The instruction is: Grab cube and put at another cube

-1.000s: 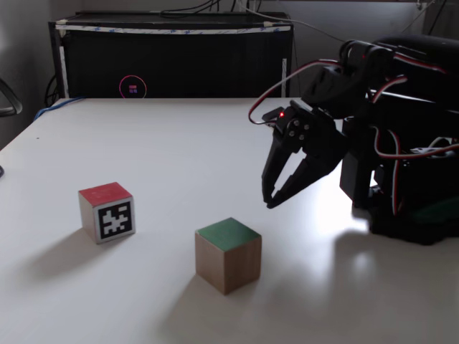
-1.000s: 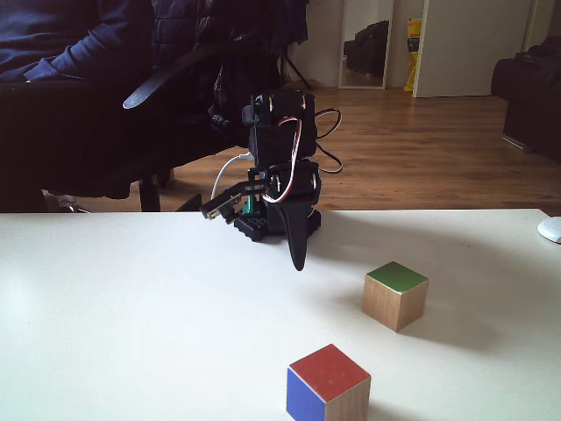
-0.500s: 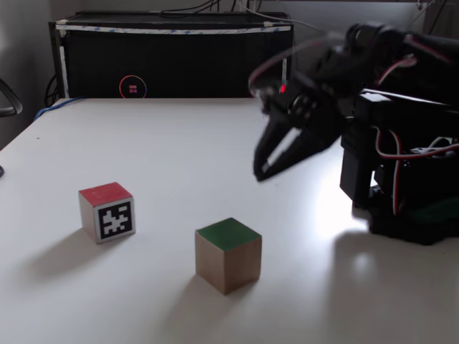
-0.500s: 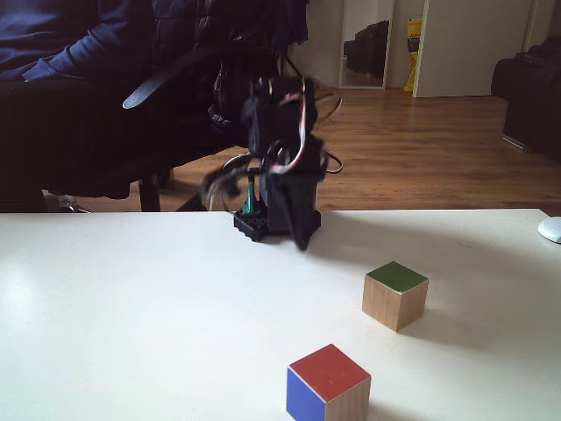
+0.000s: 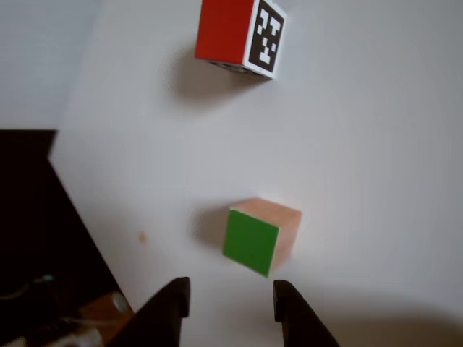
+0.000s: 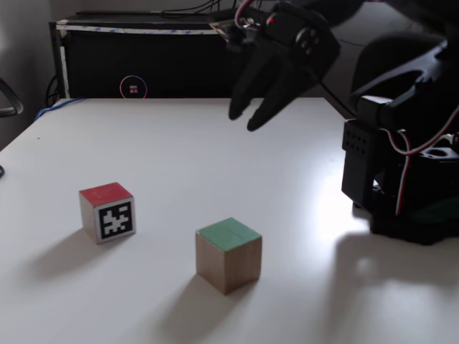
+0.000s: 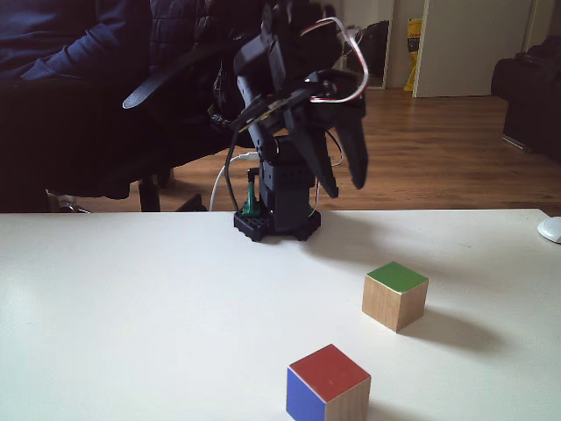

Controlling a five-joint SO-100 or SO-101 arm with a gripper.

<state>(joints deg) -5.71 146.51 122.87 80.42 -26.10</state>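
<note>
The gripper [image 6: 240, 120] has lifted from just above the table [image 6: 172, 158], where it hung a second ago, and now rides high over the middle, tilted down toward the blocks. Its jaws are spread apart with nothing between them. I take this as the arm swinging out and lining up for the grab, so the task is only at its approach: nothing has been picked up yet.

The cube [image 6: 228, 254] sits flat on the table, toward the near edge in a fixed view, well below and apart from the gripper [image 7: 344, 180]. Its top is bright green, its sides plain pale wood (grain barely visible in this light). In the other view the cube [image 5: 258, 235] lies just ahead of the two dark fingertips [image 5: 179, 289], roughly centred between them.

The marker cube [image 6: 107, 211], red on top with a black-and-white pattern on one side, stands apart from the cube, nearer the table's left edge in that fixed view; its blue face shows in another fixed view [image 7: 303, 396].
</note>
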